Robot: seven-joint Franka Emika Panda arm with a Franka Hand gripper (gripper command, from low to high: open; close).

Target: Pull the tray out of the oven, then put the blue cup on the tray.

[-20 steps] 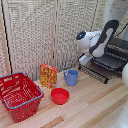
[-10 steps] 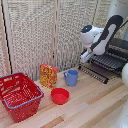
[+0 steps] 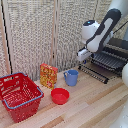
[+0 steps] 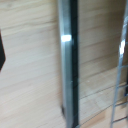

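**Rack drawn out, blue cup on the table**

In the exterior view the tray (image 3: pixel 107 61), a dark rack of thin bars, lay pulled out over the open door of the oven (image 3: pixel 119 50) at about three o'clock in the frame. The white arm (image 3: pixel 102 30) reached down from one o'clock, its wrist just above the near corner of the rack; the gripper itself was in view below the wrist, its jaws wide open. The blue cup (image 3: pixel 72 77) stood upright on the wooden table (image 3: pixel 95 107) near the centre, empty-looking and apart from the tray. A red bowl (image 3: pixel 60 95) sat at six o'clock from the cup, a red basket (image 3: pixel 20 95) at nine o'clock, and an orange packet (image 3: pixel 48 76) stood just beside the cup. The wrist view showed only a blurred dark metal bar (image 4: pixel 69 65) over wood and part of a wire rack at the right.
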